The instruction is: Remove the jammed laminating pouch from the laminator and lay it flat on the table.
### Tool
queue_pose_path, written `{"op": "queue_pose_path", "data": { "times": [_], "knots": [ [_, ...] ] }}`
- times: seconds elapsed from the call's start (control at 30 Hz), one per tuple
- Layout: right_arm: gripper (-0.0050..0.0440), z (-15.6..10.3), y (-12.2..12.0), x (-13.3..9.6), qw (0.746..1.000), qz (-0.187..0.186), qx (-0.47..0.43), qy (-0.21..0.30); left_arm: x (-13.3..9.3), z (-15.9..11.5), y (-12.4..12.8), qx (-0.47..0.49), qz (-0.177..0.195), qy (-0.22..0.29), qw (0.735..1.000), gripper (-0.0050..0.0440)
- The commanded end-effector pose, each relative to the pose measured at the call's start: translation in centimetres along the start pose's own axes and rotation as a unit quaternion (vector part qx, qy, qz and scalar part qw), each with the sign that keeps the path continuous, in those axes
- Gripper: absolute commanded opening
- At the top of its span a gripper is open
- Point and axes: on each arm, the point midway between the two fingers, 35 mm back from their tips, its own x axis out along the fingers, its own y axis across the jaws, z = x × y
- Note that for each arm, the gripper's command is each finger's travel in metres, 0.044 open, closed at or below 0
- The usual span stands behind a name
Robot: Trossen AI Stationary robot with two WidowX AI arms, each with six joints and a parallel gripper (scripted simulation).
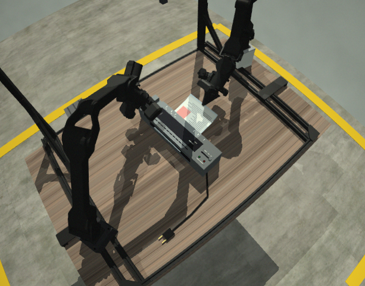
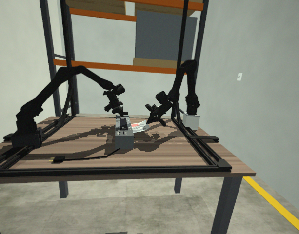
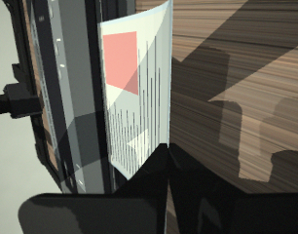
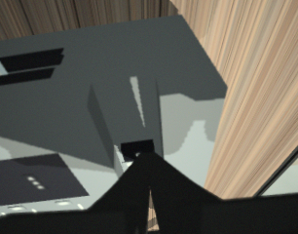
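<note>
The grey laminator (image 1: pixel 214 152) (image 2: pixel 124 141) (image 3: pixel 86 97) (image 4: pixel 66 107) stands upright on the table. The pouch (image 1: pixel 196 119) (image 2: pixel 140 127) (image 3: pixel 134 102) sticks out of one long side, bowed up towards my left gripper (image 1: pixel 203 103) (image 2: pixel 147 123) (image 3: pixel 167 150), which is shut on its outer edge. Only a narrow pale strip of it shows at the slot on the other side. My right gripper (image 4: pixel 147 159) (image 2: pixel 123 115) is shut and empty, its tips down at a dark recess (image 4: pixel 136 145) in the laminator's top, at the end away from the cord. The tips hide most of the key there.
The power cord (image 1: pixel 207 186) (image 2: pixel 89 158) leaves the laminator's near end and bends across the table to its plug (image 1: pixel 168 234) (image 2: pixel 59 159). Black rails (image 1: pixel 276 114) run along the table's sides. A white box (image 1: pixel 246 58) (image 2: pixel 191 122) stands by the left arm's base.
</note>
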Motion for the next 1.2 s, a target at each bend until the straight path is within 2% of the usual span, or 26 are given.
{"op": "queue_pose_path", "data": {
  "times": [0.0,0.1,0.13,0.2,0.67,0.7,0.77,1.17],
  "knots": [
    [-0.005,0.1,0.1,0.4,1.0,0.001,-0.002,-0.004,-0.5,-0.1,0.3,0.002,0.004,0.003,1.0,-0.005],
    [-0.005,0.1,0.1,0.4,1.0,0.001,-0.002,-0.004,-0.5,-0.1,0.3,0.002,0.004,0.003,1.0,-0.005],
    [-0.005,-0.3,0.0,-0.2,1.0,-0.002,0.001,0.002,-1.1,-0.1,0.5,0.002,0.007,0.003,1.0,-0.005],
    [-0.005,0.1,0.1,0.4,1.0,0.001,-0.002,-0.004,-2.5,-0.1,0.2,0.003,0.004,0.003,1.0,-0.005],
    [-0.005,0.1,0.1,0.4,1.0,0.001,-0.002,-0.004,-2.5,-0.1,0.2,0.003,0.004,0.003,1.0,-0.005],
    [-0.005,-0.3,0.0,-0.2,1.0,-0.003,0.001,0.003,-3.0,-0.1,0.8,0.003,0.01,0.003,1.0,-0.005],
    [-0.005,0.1,0.1,0.4,1.0,0.001,-0.002,-0.004,-4.5,-0.1,0.2,0.003,0.003,0.003,1.0,-0.005],
    [-0.005,0.1,0.1,0.4,1.0,0.001,-0.002,-0.004,-4.5,-0.1,0.2,0.003,0.003,0.003,1.0,-0.005]
  ]
}}
